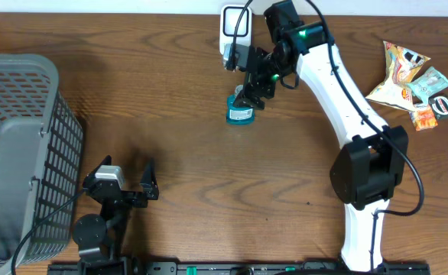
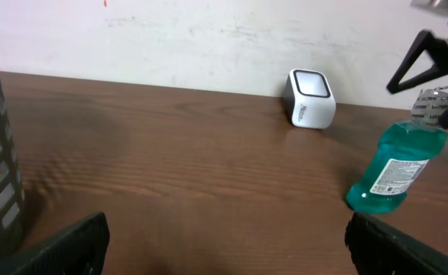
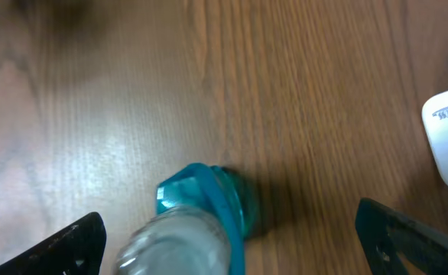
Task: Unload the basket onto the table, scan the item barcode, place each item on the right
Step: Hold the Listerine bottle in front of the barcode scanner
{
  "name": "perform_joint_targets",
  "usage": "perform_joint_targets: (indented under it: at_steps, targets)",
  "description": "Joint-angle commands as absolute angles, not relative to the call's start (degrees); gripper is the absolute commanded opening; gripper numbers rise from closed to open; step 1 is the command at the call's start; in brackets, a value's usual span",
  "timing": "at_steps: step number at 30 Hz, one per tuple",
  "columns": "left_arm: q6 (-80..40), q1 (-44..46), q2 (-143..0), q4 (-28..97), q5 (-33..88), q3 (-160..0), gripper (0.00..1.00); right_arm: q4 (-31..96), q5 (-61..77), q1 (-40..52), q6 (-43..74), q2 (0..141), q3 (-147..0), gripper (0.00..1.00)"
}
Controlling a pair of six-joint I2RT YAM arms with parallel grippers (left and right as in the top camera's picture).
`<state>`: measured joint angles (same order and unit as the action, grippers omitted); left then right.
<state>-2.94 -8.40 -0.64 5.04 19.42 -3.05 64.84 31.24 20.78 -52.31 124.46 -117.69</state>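
Black fingers of the right gripper fill the lower corners of the right wrist view, spread wide with nothing clamped; between and below them stands the teal translucent plastic bottle with its silver-grey cap, base on the brown wooden table; from overhead it sits in front of the white box-shaped barcode scanner, near it but apart. The step in hand looks like the grasp before presenting the barcode; the jaws should descend evenly either side of the neck and close squarely, since a tall, narrow bottle could tip at a one-sided touch. The white printed label, which appears to carry the barcode, shows in the left wrist view, so it seems turned away from the scanner's window; once lifted, the bottle will likely need rotating until the label faces that window, fingers clear of the print. The left gripper rests by the grey mesh basket, jaws apart and empty.
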Motion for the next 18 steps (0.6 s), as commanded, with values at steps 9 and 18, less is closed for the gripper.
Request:
perform_joint_targets:
  at_steps: [9,18]
  targets:
    - [-2.4,-8.3,-0.3,6.6,20.3,-2.0,0.98,54.0,30.2,22.1,-52.3,126.8,-107.7,0.99]
    - [-2.4,-8.3,-0.3,6.6,20.3,-2.0,0.98,50.3,32.1,22.8,-51.2,126.8,-104.3,0.7]
